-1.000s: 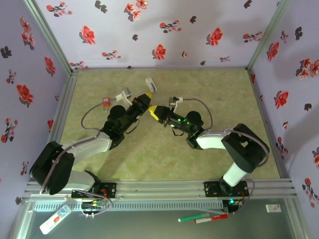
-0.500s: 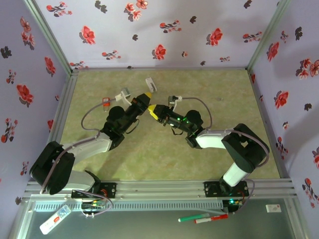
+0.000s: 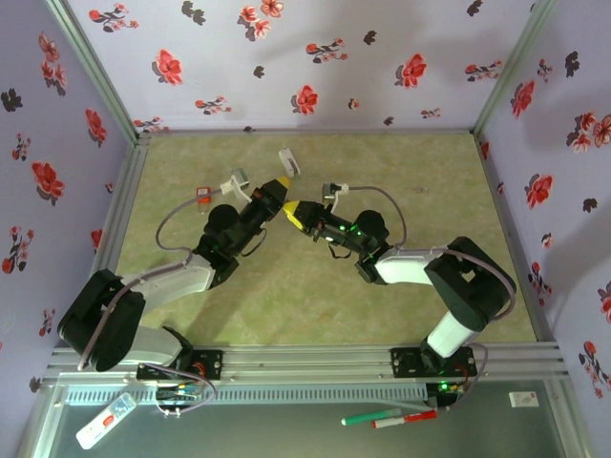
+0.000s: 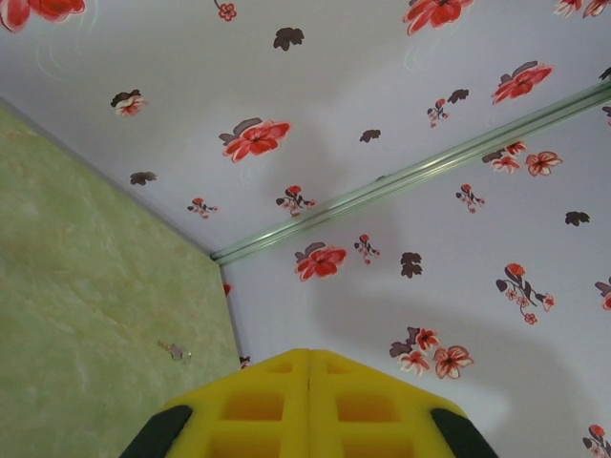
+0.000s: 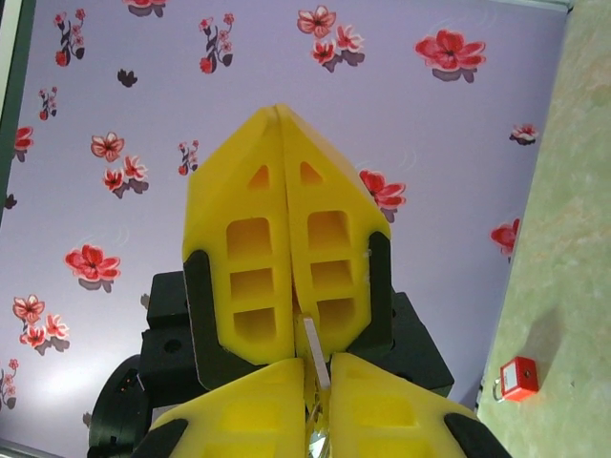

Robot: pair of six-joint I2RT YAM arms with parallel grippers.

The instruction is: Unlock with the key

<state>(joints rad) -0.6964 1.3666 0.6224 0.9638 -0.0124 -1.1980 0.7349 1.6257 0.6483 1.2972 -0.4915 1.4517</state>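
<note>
The black-and-white left arm [image 3: 172,281] reached from the lower left of the top view toward the centre, its yellow-fingered left end effector [image 3: 280,183] pointing up and right with the fingers pressed flush together. The matching right arm [image 3: 420,267] folded in from the lower right, elbow bent, and its right end effector [image 3: 290,209] pointed up and left, tip just beside the left one. In the right wrist view, its fingers [image 5: 382,410] were closed on a thin silver metal key [image 5: 311,342], facing the other tool head-on.
</note>
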